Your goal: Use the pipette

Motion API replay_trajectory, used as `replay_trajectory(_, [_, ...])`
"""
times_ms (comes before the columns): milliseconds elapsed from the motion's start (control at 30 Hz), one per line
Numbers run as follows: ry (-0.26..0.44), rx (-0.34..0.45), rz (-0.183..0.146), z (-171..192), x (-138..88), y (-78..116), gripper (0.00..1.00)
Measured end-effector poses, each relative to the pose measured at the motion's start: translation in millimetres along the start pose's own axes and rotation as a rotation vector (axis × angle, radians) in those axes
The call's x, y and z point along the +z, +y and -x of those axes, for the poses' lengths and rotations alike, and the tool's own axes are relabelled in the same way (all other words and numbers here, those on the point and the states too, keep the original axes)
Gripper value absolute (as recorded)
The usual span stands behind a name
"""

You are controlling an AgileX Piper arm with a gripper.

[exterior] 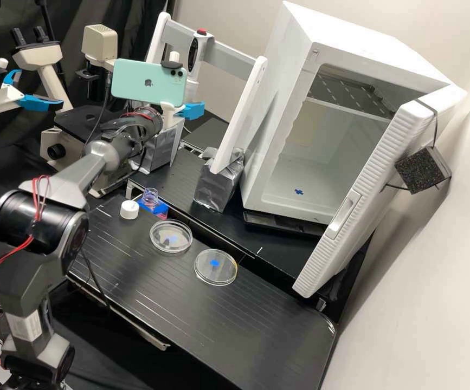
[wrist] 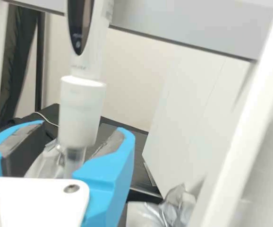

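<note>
In the high view the gripper [exterior: 192,111] is at the rack's front, behind the phone. The pipette [exterior: 194,51], white with a dark display and red top, hangs upright from the rack's bar. In the wrist view the gripper [wrist: 82,135] is open; its blue fingers stand apart on either side of the lower barrel of the pipette [wrist: 82,106], whose lowest end the gripper hides. Two petri dishes [exterior: 171,236] [exterior: 215,267] lie on the bench. An uncapped bottle [exterior: 150,199] holds pink liquid, with its white cap [exterior: 129,209] beside it.
The white rack [exterior: 240,114] has foil-wrapped feet [exterior: 218,181]. To its right stands a white incubator [exterior: 289,108] with its door [exterior: 375,189] swung open. A microscope [exterior: 75,130] is at the left, and a mint phone [exterior: 148,82] sits above the wrist.
</note>
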Motion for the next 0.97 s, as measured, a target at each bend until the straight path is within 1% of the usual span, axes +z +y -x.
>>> replay_trajectory(33, [0.004,0.029,-0.010,7.0,2.4,0.1,1.00])
replay_trajectory(67, [0.007,0.056,-0.037,16.1,6.2,-1.5,1.00])
replay_trajectory(100, [0.014,0.096,-0.037,24.3,10.7,-3.5,1.00])
replay_trajectory(133, [0.030,0.142,-0.030,34.4,12.3,-1.7,1.00])
replay_trajectory(233, [0.065,0.295,-0.040,60.9,21.8,-1.2,1.00])
replay_trajectory(300, [0.092,0.401,-0.051,79.6,30.7,-4.6,1.00])
replay_trajectory(367, [0.129,0.482,-0.059,96.3,40.6,-13.8,1.00])
replay_trajectory(433, [0.165,0.520,-0.067,107.0,48.9,-23.9,1.00])
replay_trajectory(467, [0.183,0.520,-0.075,111.2,54.0,-31.3,1.00])
replay_trajectory(533, [0.214,0.540,-0.076,119.9,63.2,-42.7,1.00])
replay_trajectory(567, [0.225,0.537,-0.080,122.6,66.8,-46.7,1.00])
replay_trajectory(633, [0.247,0.530,-0.098,127.7,74.0,-53.1,1.00])
replay_trajectory(733, [0.252,0.489,-0.130,132.1,83.3,-63.2,1.00])
replay_trajectory(767, [0.252,0.487,-0.140,132.5,85.7,-64.8,1.00])
replay_trajectory(867, [0.235,0.452,-0.183,129.9,93.3,-72.7,1.00])
replay_trajectory(967, [0.209,0.423,-0.204,128.1,100.0,-80.0,1.00])
